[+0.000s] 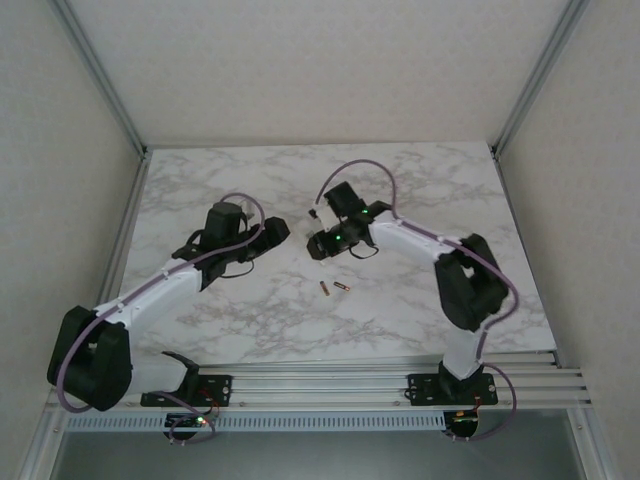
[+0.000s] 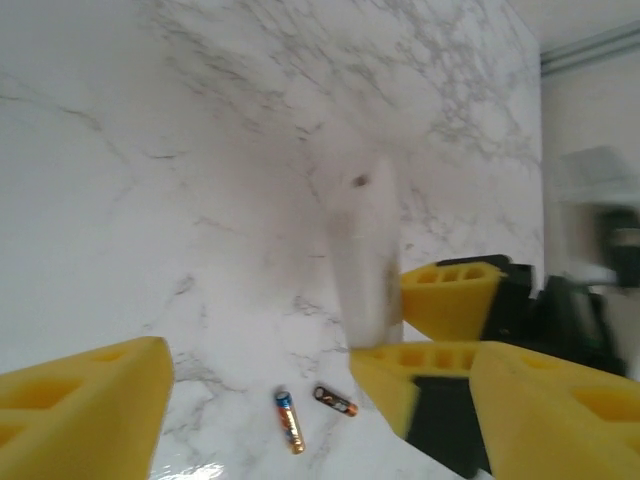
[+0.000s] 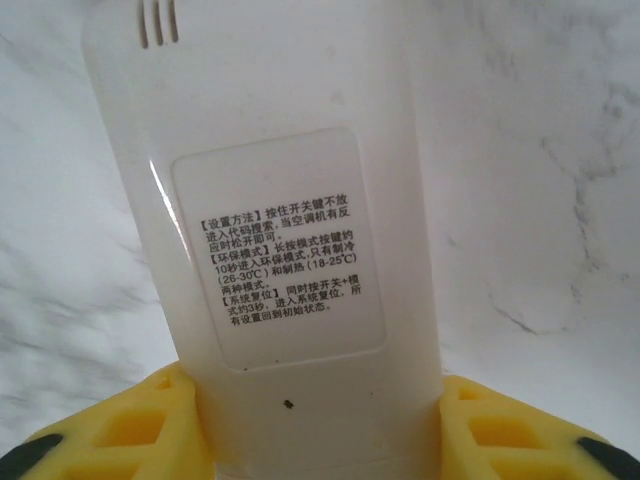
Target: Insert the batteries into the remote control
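Note:
A white remote control (image 3: 290, 230) shows its back, with a printed label, in the right wrist view. My right gripper (image 3: 320, 445) is shut on its lower end, yellow pads (image 3: 130, 430) pressed to both sides. In the left wrist view the remote control (image 2: 360, 240) is blurred and held above the table by the right gripper (image 2: 425, 330). Two batteries (image 2: 289, 420) (image 2: 335, 401) lie loose on the marble below it, near each other (image 1: 332, 288). My left gripper (image 2: 315, 365) is open, with nothing between its fingers, and faces the remote from the left (image 1: 278, 230).
The marble table (image 1: 220, 320) is walled by white panels on three sides. An aluminium rail (image 1: 400, 385) runs along the near edge, where both arm bases sit. Both grippers (image 1: 320, 245) meet near the table's middle.

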Controlling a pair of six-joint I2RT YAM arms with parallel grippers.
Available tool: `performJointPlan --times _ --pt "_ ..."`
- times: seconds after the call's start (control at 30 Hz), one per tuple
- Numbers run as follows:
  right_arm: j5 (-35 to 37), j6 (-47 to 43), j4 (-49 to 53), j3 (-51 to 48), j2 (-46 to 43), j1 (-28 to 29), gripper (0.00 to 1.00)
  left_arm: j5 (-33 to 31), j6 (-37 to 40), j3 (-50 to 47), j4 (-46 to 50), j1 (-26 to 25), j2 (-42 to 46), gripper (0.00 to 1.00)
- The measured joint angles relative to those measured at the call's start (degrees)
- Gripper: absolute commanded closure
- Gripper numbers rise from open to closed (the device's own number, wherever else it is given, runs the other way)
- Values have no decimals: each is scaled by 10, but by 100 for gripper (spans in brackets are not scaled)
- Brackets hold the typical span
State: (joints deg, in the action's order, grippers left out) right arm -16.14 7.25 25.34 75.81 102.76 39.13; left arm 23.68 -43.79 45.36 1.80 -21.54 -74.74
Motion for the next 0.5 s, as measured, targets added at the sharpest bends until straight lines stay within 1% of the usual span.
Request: performJointPlan --times 0.07,0.1,0.17,0.33,0.4,0.5 --pt "-30 40 -44 -20 -34 0 62 20 -8 18 -6 0 -19 44" --pt "-40 53 -57 -25 -41 1 62 27 -11 25 -9 -2 -26 45" --pt "-49 80 -76 -33 -47 4 61 38 -13 41 -13 -7 -43 52" --pt "-69 115 -101 -49 -47 14 61 42 -14 66 -22 -33 -81 69" --pt "-78 120 -107 -55 -48 23 62 40 -19 67 -25 -40 -91 74" --pt "-79 132 -116 -64 -48 28 61 35 -18 67 -19 -42 -101 87"
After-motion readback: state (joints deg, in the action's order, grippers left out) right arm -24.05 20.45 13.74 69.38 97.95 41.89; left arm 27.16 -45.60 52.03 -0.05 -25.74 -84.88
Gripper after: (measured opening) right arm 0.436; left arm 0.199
